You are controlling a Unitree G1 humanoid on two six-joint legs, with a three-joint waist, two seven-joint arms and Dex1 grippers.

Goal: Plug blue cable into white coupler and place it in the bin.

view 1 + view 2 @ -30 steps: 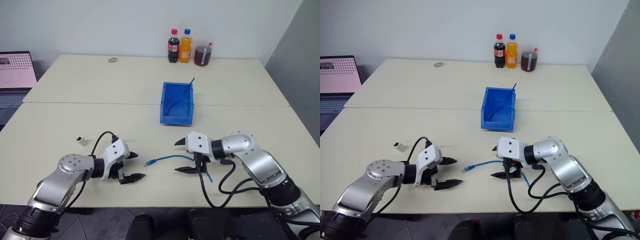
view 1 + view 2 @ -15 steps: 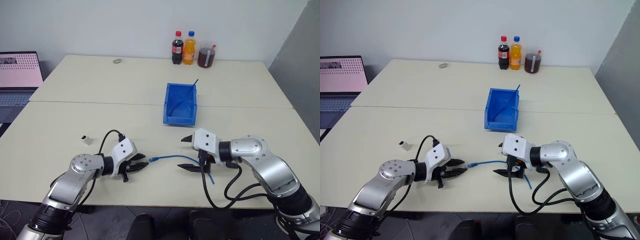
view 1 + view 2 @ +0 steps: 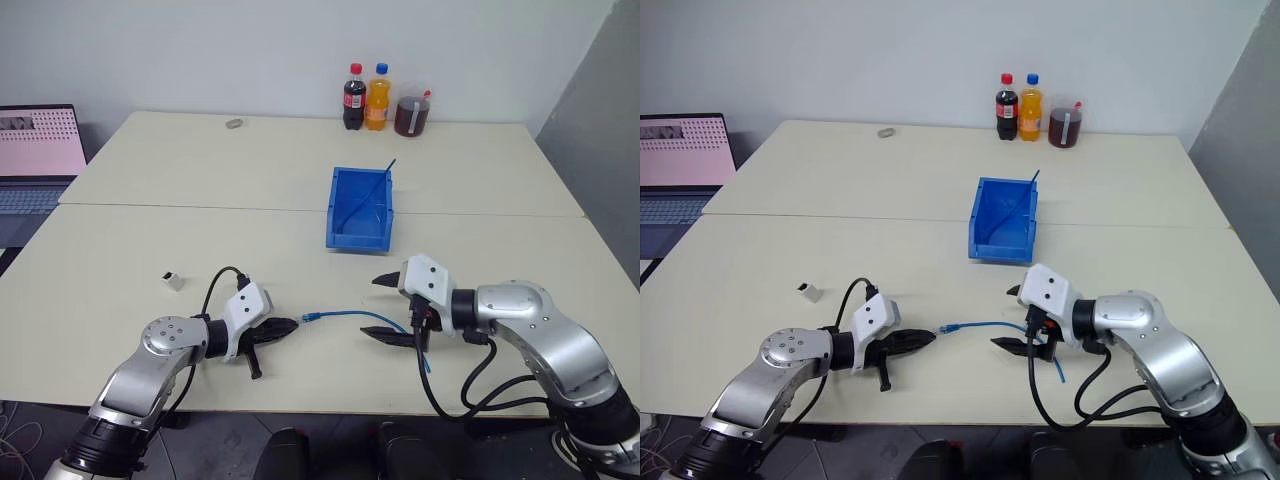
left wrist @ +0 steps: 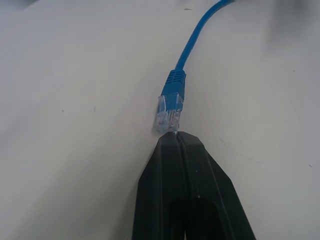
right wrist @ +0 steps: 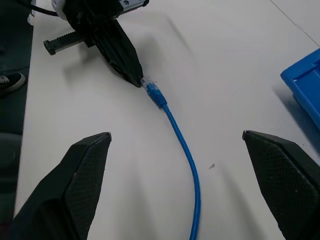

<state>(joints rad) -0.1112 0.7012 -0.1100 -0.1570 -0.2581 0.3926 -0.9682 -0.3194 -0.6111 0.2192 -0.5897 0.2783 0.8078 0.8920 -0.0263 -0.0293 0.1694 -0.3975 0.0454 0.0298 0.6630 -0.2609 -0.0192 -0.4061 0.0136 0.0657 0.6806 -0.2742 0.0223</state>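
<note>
Blue cable [image 3: 352, 316] is lying on the near half of the cream table [image 3: 200, 180], its clear plug end pointing toward the left gripper [image 4: 172, 139] and its other end trailing under the right gripper [image 3: 389, 308]. Left gripper's two black fingers are pressed together, tips sitting right at the plug's clear end; whether they are pinching any of it cannot be told from the wrist view. Right gripper is standing wide, with nothing between its fingers [image 5: 75, 180], hovering over the far stretch of the cable.

White coupler [image 3: 174, 281] is resting alone on the table, well apart from the cable, out to the robot's left.

Table is running as two joined tops with a seam crossing between them, backed by a plain pale wall. Laptop [image 3: 38, 155] is glowing pink at the left edge. Cola bottle [image 3: 354, 96], orange soda bottle [image 3: 378, 96] and a cup of dark drink [image 3: 408, 112] are standing together at the far edge. Small round object [image 3: 234, 124] is sitting on the far left part of the table.

Bin [image 3: 360, 208] is sitting near mid-table, beyond the grippers, holding a second thin blue cable [image 3: 366, 196] that is leaning against its far right corner and sticking out above the rim.
</note>
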